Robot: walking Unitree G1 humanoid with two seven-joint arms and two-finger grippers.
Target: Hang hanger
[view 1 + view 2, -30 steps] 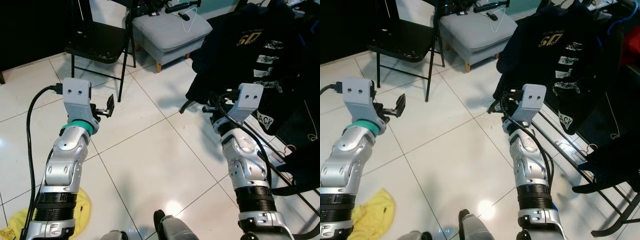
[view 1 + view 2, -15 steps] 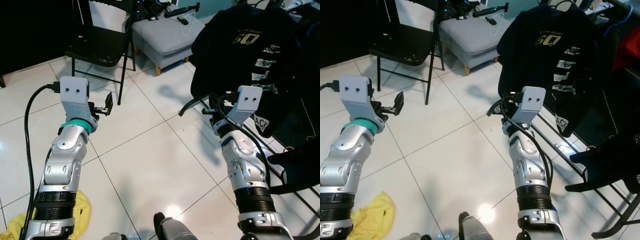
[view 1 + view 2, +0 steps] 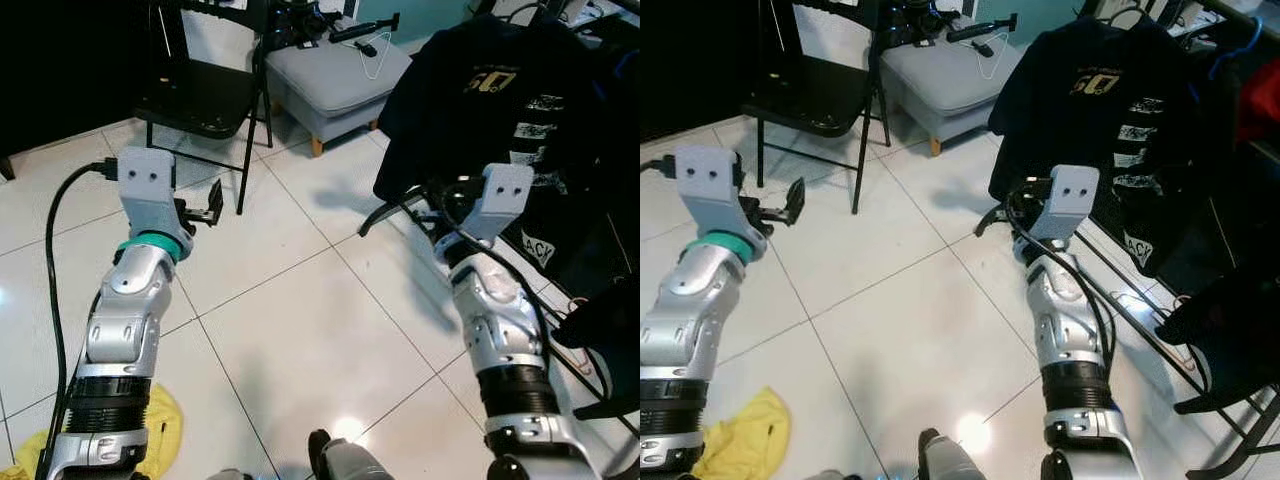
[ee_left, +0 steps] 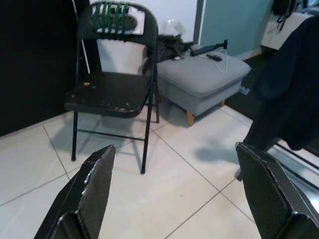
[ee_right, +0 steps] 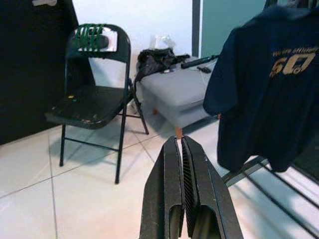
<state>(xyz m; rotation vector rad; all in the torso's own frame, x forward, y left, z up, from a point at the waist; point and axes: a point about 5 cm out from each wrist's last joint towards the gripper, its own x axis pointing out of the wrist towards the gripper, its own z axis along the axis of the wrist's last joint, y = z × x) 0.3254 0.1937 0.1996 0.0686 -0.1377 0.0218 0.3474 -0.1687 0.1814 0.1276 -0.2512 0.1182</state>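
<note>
Both arms raised over a white tiled floor point(image 3: 300, 330), beside a rack of dark clothes.

Eye views: the left pincer point(image 3: 207, 205) is held out toward a black folding chair point(image 3: 205, 95); the right pincer point(image 3: 992, 217) reaches toward a dark T-shirt point(image 3: 1110, 110) hanging on the rack. A grey ottoman point(image 3: 340, 80) stands behind; a yellow cloth point(image 3: 165, 425) lies on the floor.
Left wrist view: its fingers point(image 4: 89, 191) are spread wide, released.
Right wrist view: its fingers point(image 5: 169, 199) are clenched together, grasping nothing. The shirt's hanger is at its collar.

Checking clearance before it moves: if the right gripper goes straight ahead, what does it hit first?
The right gripper, fingers closed, points at the grey cushioned footstool; that is probably first, though the hanging navy T-shirt sits close beside that line.
</note>
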